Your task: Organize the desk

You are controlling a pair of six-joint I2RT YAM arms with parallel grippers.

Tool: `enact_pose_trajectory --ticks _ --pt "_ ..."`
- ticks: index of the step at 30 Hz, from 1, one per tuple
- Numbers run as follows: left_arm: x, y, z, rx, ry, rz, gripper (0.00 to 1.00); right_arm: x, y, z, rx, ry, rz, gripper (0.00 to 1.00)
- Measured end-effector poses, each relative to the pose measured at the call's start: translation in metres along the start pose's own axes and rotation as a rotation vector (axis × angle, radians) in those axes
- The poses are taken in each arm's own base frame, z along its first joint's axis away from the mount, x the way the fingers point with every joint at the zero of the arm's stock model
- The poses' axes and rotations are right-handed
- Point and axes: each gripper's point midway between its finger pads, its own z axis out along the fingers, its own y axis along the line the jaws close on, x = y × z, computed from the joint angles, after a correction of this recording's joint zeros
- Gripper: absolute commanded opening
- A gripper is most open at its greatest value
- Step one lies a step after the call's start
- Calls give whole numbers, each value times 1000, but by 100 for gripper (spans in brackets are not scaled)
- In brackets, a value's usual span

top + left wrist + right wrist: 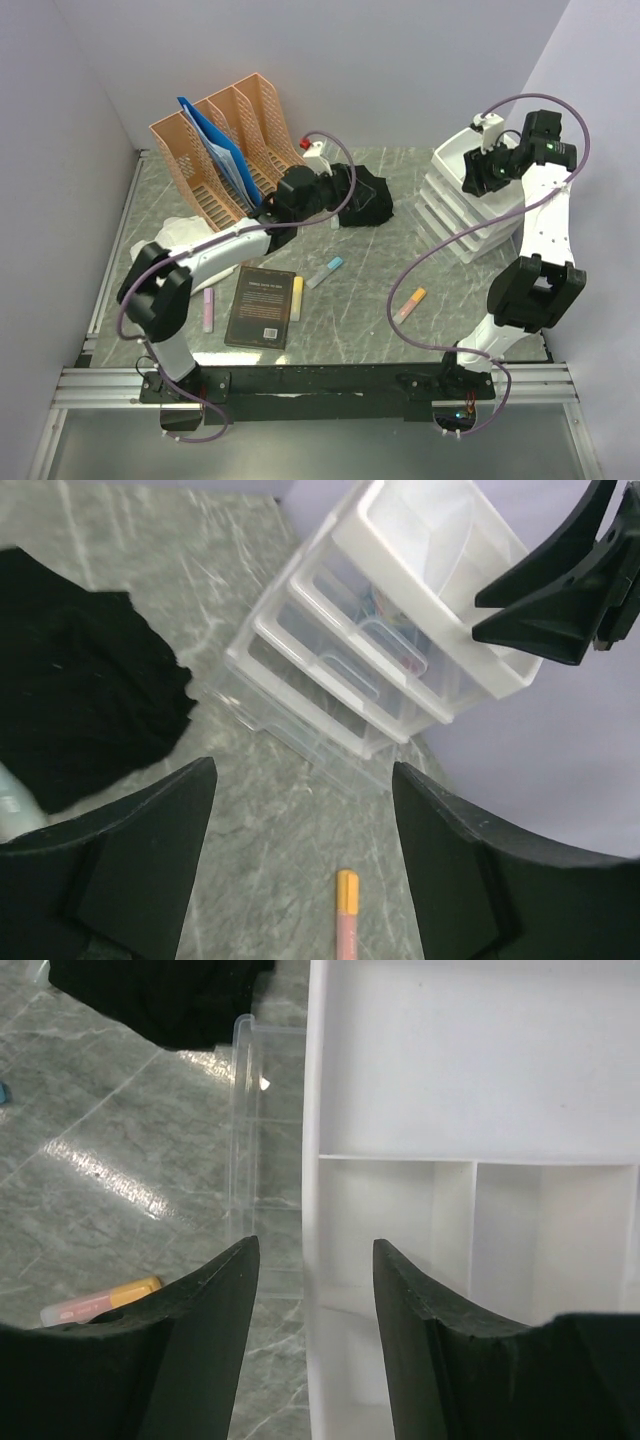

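We see the desk (370, 330), a grey-green marble top that fills the overhead view, with both arms bolted at its near edge. We judge the tidying barely begun, since most things lie loose.

- **Pens:** Four marker pens lie on the open surface toward the near edge: one pink (208, 310), one yellow (296, 298), one blue (325, 272) and one orange (409, 305).
- **Book:** One dark book (262, 305) lies flat between the pink and yellow pens.
- **Cloth:** One black cloth (365, 195) sits heaped at the middle of the far edge.
- **Folder and rack:** One blue folder (215, 150) looks already filed. It stands in one peach file rack (250, 110) with three slots, at the far left corner.
- **Drawers:** One drawer unit (450, 215) stands by the far right corner. Its white top tray (450, 1060) looks empty where we can see it.

The left gripper (300, 810) hovers beside the cloth, fingers spread and holding nothing. The right gripper (315, 1250) hangs over the tray's wall, fingers apart and empty.
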Motion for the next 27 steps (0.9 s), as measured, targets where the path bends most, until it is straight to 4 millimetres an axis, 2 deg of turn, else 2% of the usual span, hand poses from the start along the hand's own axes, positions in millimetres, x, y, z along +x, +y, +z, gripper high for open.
enact_pose_trajectory --ticks 5,7,8,9,13,16,19,22,24,27 --pt "-35 -6 -26 -68 -73 86 93 -15 8 -11 15 -16 -35 60" --pt "-49 -8 -36 -88 -104 110 94 -22 12 -16 20 -29 -51 62" --pt "-56 -9 -43 -103 -122 119 99 -26 15 -20 24 -38 -60 62" --pt "-63 -9 -50 -114 -139 128 99 -30 19 -22 23 -47 -71 62" --pt "-79 -5 -73 -156 -189 140 99 -46 40 -36 18 -91 -127 62" --pt "-81 7 -91 -206 -201 140 99 -54 68 -43 -16 -125 -185 62" --pt "-75 23 -107 -262 -206 124 99 -45 107 -36 -97 -114 -233 63" --pt "-65 41 -124 -317 -218 89 99 -21 140 -10 -181 -51 -249 63" --pt "-59 53 -135 -352 -225 61 100 3 153 13 -212 23 -229 63" --pt "-54 65 -147 -386 -233 33 100 38 152 44 -193 137 -165 63"
